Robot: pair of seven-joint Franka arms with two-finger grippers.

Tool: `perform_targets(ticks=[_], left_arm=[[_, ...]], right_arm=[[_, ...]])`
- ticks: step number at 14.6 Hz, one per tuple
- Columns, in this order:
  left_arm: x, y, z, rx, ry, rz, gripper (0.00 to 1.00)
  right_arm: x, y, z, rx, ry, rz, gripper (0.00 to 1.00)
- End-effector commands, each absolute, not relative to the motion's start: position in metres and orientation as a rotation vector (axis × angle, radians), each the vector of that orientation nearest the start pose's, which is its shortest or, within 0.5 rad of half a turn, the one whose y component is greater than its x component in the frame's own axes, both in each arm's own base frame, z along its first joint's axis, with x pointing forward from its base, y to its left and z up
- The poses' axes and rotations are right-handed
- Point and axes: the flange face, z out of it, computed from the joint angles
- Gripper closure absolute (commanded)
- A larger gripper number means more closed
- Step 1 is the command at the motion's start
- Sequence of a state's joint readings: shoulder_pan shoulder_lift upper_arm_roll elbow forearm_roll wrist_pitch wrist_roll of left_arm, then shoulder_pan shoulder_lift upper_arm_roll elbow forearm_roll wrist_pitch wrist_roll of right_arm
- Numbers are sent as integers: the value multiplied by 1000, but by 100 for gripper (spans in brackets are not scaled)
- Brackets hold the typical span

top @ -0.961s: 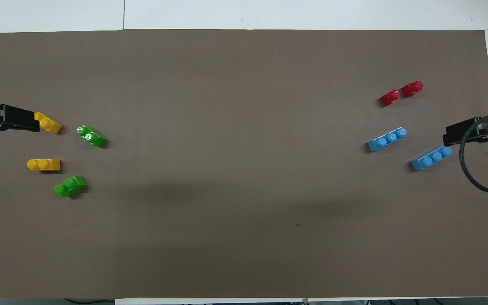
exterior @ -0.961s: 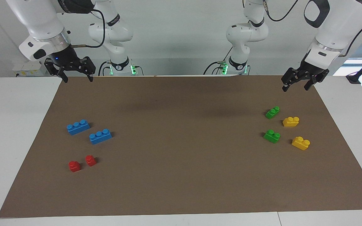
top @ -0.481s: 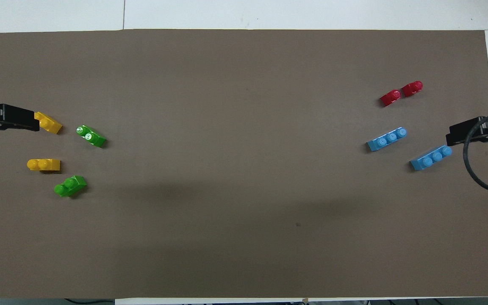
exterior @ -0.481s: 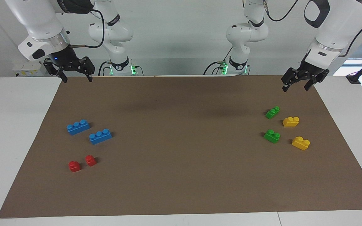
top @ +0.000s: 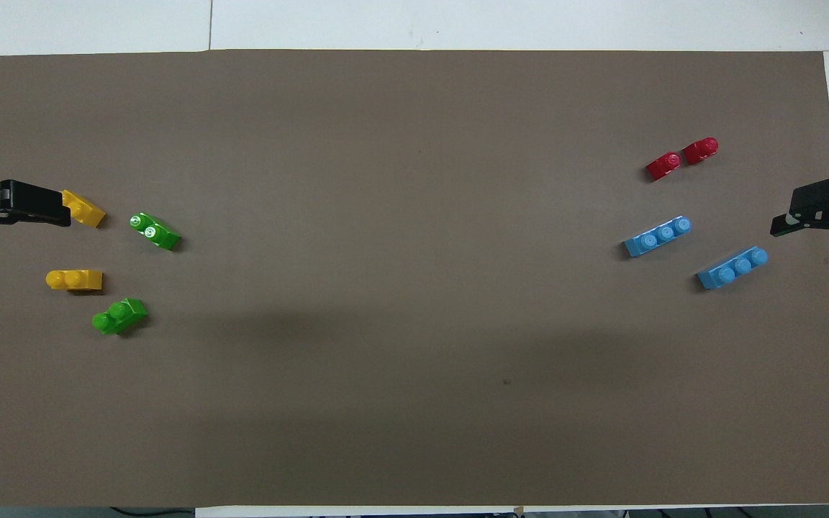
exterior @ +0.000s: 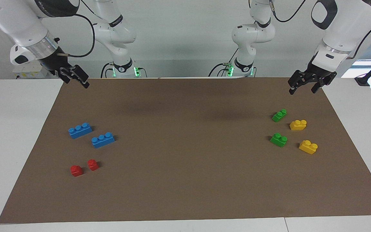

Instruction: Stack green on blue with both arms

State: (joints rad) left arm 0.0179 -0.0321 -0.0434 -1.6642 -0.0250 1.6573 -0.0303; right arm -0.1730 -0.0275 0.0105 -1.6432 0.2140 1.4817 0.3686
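Two green bricks (exterior: 279,115) (exterior: 278,140) lie on the brown mat toward the left arm's end, also in the overhead view (top: 119,316) (top: 155,230). Two long blue bricks (exterior: 80,130) (exterior: 103,140) lie toward the right arm's end, seen from above too (top: 658,236) (top: 732,267). My left gripper (exterior: 303,87) hangs open and empty over the mat's corner; from above, the left gripper (top: 62,212) overlaps the end of a yellow brick. My right gripper (exterior: 76,80) hangs open, turned sideways, over the mat's corner at its own end; the overhead view shows the right gripper (top: 814,248) beside the blue bricks.
Two yellow bricks (exterior: 298,124) (exterior: 308,147) lie beside the green ones, nearer the mat's end. Two small red bricks (exterior: 76,170) (exterior: 92,164) sit farther from the robots than the blue ones. The brown mat (exterior: 185,180) covers most of the white table.
The right gripper has turned at the wrist and drawn outward toward its end of the mat. The left gripper has barely moved. No brick has shifted.
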Motion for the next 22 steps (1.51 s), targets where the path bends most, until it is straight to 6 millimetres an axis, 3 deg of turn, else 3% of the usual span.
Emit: perform_targets(ticks=[1, 4, 6, 7, 9, 13, 18, 22], left_arm=[[537, -13, 594, -3166, -63, -16, 0], [527, -13, 577, -3158, -227, -18, 0], [524, -13, 563, -3132, -518, -89, 0], [524, -19, 551, -3092, -742, -94, 0], [533, -26, 531, -2998, -1111, -131, 0], [562, -31, 478, -2849, -1456, -74, 0], [589, -26, 409, -2776, -1544, -7, 0], [599, -17, 372, -2738, -1528, 36, 0]], right_arm=[[544, -88, 563, -2630, 1061, 379, 5], [563, -117, 520, -2387, 1349, 509, 5], [575, -122, 494, -2340, 1447, 538, 5], [580, -124, 478, -2315, 1491, 562, 5], [590, -124, 450, -2281, 1519, 609, 5], [606, -121, 406, -2203, 1588, 635, 6], [620, -125, 358, -2151, 1632, 654, 6], [627, -128, 333, -2138, 1663, 623, 6]])
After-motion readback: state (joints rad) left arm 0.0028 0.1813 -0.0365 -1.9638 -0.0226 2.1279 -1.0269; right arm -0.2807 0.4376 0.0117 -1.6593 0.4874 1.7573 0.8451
